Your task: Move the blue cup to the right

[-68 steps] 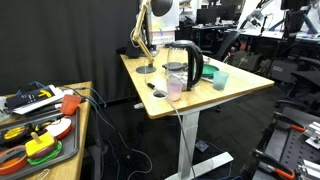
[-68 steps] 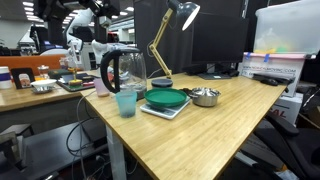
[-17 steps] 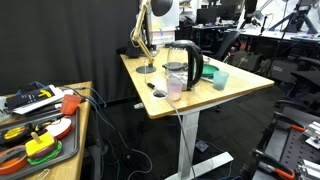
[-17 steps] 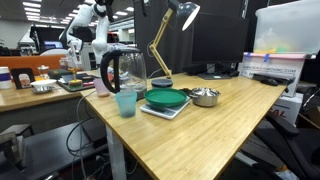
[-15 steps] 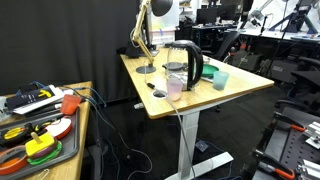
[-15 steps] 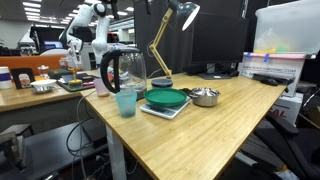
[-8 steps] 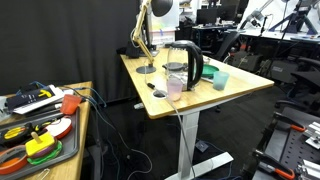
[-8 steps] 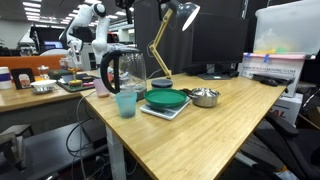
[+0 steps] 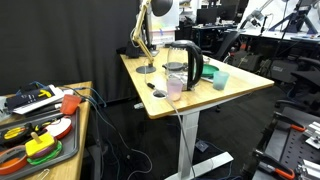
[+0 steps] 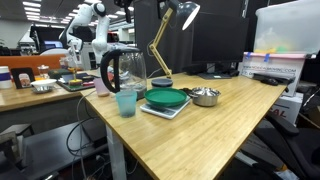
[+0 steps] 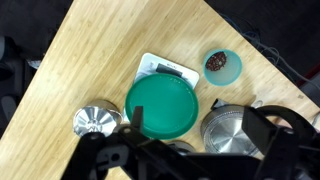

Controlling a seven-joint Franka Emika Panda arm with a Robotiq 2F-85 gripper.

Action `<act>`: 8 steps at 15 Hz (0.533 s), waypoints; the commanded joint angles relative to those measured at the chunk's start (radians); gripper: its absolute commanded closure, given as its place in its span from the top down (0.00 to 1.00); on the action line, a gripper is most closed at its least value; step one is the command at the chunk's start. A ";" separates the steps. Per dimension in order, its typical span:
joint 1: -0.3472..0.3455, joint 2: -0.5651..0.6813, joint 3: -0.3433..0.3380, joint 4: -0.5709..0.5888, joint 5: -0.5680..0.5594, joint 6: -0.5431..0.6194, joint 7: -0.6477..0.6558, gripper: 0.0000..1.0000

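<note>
Hovering high over the wooden surface [image 11: 80,60], the gripper [image 11: 185,158] looked spread wide and empty (bit blurry though), probably scouting from above. The blue cup [image 11: 224,65] sat upper right in the wrist frame, near the kettle [image 10: 128,68], top unobstructed.

A white arm [image 10: 88,18], rounded segments, darker bands at the joints; its gripper [image 11: 195,152] black, blocky, blurred in the wrist view.

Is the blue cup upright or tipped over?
Upright: the blue cup stands on its base beside the kettle, and the wrist view looks into its mouth.
</note>
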 commanded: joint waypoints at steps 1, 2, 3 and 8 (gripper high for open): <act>-0.028 0.063 0.015 0.030 -0.008 -0.022 -0.013 1.00; -0.031 0.083 0.010 0.031 0.006 -0.019 -0.026 1.00; -0.033 0.106 0.006 0.027 0.027 -0.016 -0.047 1.00; -0.052 0.200 0.023 0.009 0.076 -0.037 -0.155 1.00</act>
